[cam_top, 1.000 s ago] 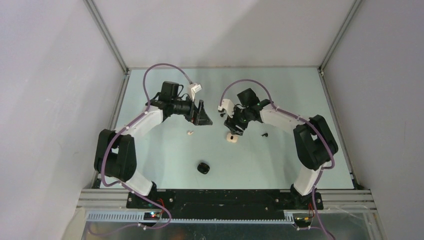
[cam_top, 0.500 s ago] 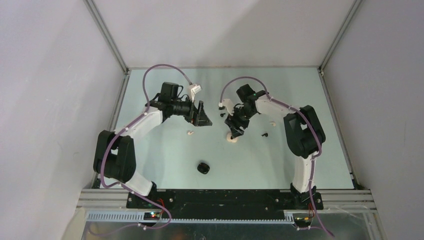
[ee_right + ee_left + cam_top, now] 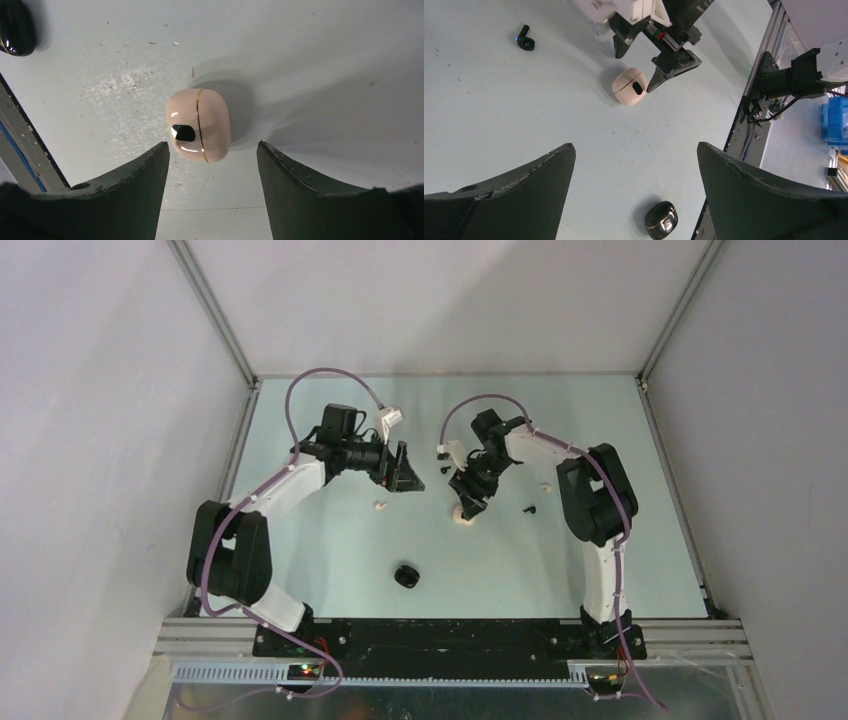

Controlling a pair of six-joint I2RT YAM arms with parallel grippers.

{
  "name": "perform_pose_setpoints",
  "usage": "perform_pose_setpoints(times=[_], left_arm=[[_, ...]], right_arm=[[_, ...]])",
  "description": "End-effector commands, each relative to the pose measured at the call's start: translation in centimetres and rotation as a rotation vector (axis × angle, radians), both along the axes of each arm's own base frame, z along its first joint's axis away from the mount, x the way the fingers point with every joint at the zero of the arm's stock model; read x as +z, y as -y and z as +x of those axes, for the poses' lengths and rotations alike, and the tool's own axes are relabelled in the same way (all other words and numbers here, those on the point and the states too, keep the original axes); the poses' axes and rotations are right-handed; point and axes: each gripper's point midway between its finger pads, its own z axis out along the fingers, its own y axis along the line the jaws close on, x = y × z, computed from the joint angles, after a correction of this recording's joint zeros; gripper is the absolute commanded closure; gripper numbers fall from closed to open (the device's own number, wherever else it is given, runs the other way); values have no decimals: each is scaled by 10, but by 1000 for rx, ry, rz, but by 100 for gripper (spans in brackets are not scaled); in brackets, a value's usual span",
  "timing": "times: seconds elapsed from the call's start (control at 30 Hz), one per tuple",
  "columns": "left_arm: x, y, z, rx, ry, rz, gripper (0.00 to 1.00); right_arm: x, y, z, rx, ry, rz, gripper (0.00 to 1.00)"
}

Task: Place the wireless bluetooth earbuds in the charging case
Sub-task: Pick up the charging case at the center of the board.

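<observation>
Two cases show in the top view: cream case (image 3: 463, 516) directly under the right gripper (image 3: 468, 502), black case (image 3: 406, 576) nearer the bases. Two cream earbuds (image 3: 381, 505) and two black earbuds (image 3: 529, 509) lie loose on the table (image 3: 330, 550). Left gripper (image 3: 405, 472) hovers with jaws wide apart, empty.

Left wrist view: right fingers flank the cream case, no contact visible.

Right wrist view: jaws apart, holding nothing; the lid seam is closed.

Judgement: nothing inserted yet. Opening the lid and all insertions remain.
</observation>
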Motion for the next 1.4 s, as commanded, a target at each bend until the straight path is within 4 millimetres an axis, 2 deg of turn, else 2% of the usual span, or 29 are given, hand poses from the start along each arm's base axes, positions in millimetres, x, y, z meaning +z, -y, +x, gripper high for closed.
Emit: perform_pose_setpoints(times=[0.0, 0.3, 0.5, 0.97, 1.1, 1.2, 1.23, 1.37], left_arm=[[14, 0, 3, -8, 72, -16, 1], [15, 0, 3, -3, 74, -15, 1], [17, -1, 3, -1, 84, -14, 1], [16, 0, 4, 0, 76, -20, 1], [16, 0, 3, 0, 74, -19, 1], [17, -1, 4, 4, 78, -17, 1], [16, -1, 4, 7, 78, -15, 1], [13, -1, 7, 28, 52, -13, 1]], right_arm=[[3, -5, -6, 17, -16, -4, 31], [-2, -6, -14, 36, -17, -31, 29], [-15, 0, -21, 55, 37, -98, 27], [-23, 10, -20, 59, 219, -162, 33], [-23, 9, -21, 64, 247, -161, 41], [-19, 4, -20, 65, 278, -145, 53], [-13, 3, -19, 62, 292, -130, 58], [7, -1, -15, 52, 355, -91, 63]])
